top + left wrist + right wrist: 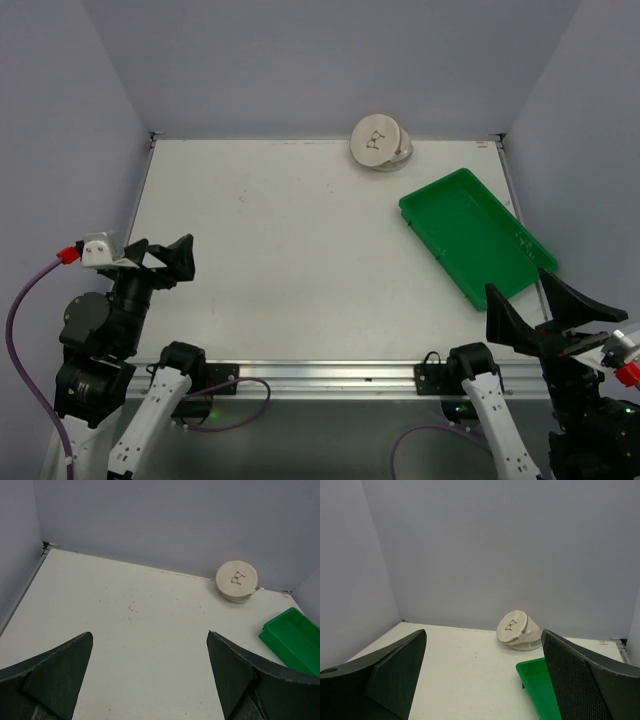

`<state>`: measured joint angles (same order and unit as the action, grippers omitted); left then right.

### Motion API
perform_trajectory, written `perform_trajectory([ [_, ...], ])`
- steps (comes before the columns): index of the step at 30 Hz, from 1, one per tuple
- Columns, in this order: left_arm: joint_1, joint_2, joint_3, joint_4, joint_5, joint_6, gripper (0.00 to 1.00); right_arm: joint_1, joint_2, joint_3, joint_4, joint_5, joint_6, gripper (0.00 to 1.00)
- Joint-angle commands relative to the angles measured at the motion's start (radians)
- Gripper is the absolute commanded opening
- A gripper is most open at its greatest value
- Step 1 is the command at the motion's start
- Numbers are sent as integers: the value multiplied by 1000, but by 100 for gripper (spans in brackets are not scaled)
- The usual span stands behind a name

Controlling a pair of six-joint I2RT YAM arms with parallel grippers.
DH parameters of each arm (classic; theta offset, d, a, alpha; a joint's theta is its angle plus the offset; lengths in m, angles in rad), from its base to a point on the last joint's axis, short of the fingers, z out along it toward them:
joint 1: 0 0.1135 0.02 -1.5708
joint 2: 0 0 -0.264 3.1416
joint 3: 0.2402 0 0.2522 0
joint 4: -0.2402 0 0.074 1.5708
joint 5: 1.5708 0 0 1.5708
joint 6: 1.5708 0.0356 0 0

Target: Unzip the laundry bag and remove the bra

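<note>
The laundry bag (380,142) is a round cream-white case with a tan rim and a small black bra outline on its face. It rests tilted at the back edge of the table, near the wall. It also shows in the left wrist view (236,578) and the right wrist view (517,629). It looks closed. The bra is hidden. My left gripper (172,258) is open and empty at the near left, far from the bag (150,635). My right gripper (530,300) is open and empty at the near right (484,632).
A green rectangular tray (478,235) lies at an angle on the right side of the table, between my right gripper and the bag; it also shows in the wrist views (295,637) (535,685). Walls enclose the white table (290,240) on three sides.
</note>
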<state>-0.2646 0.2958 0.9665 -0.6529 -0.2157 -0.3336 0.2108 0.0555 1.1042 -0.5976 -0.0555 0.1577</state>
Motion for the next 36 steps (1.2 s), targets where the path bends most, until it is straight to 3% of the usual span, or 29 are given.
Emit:
perform_trajectory([
  [1,1,-6,-15,16,15,-13,100,-1,29,-1,4,-4,6,99],
  [10,1,48,-75,56,50,-24,100,-2,102,-125,42,43,123,99],
  [15,1,103,-144,145,108,-50,100,-1,240,-231,151,-113,190,99],
  [20,1,226,-199,229,160,-61,100,-1,559,-244,350,-66,252,99],
  [26,1,359,-221,303,156,-59,100,-1,1042,-93,540,29,227,99],
  [29,1,390,-268,386,177,-67,100,-2,1270,11,650,89,223,99],
  [36,5,456,-298,431,156,-56,100,-14,1752,412,688,181,227,99],
])
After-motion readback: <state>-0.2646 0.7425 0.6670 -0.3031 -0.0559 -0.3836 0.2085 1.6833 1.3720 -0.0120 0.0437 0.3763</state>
